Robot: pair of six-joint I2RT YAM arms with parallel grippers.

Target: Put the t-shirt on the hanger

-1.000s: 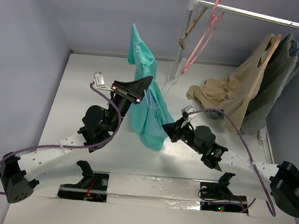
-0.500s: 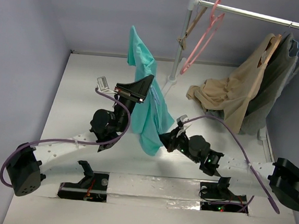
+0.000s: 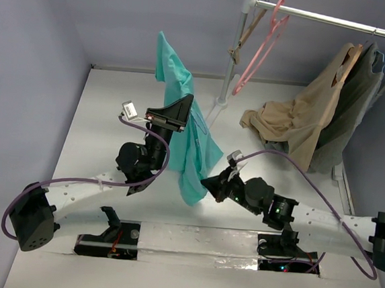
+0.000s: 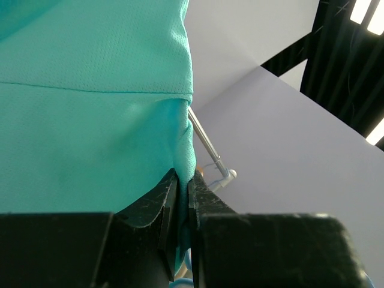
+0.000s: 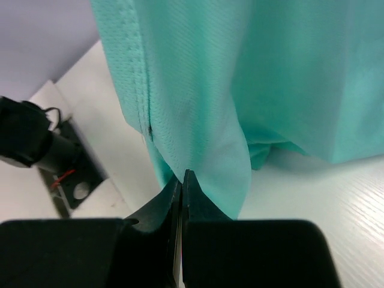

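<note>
The teal t-shirt [image 3: 189, 144] hangs in a long drape above the table. My left gripper [image 3: 179, 113] is shut on a fold of it, the cloth pinched between the jaws in the left wrist view [image 4: 183, 180]. A sliver of the light-blue hanger [image 4: 180, 282] shows low between those jaws, and thin pale lines of it [image 3: 195, 126] lie against the shirt. My right gripper [image 3: 206, 183] is shut, its tips against the shirt's lower hem [image 5: 180, 90]; no cloth shows between them.
A clothes rack [image 3: 229, 66] stands at the back. A pink hanger [image 3: 258, 52] and a brown wooden hanger [image 3: 242, 40] hang on it. A tan garment [image 3: 295, 123] and a dark grey-green one [image 3: 351, 104] droop from its right end onto the table.
The left gripper stayed nearly in place, holding the shirt, and the cloth swung a little. The right arm stretched out low and leftward, closing on the shirt's bottom edge.
</note>
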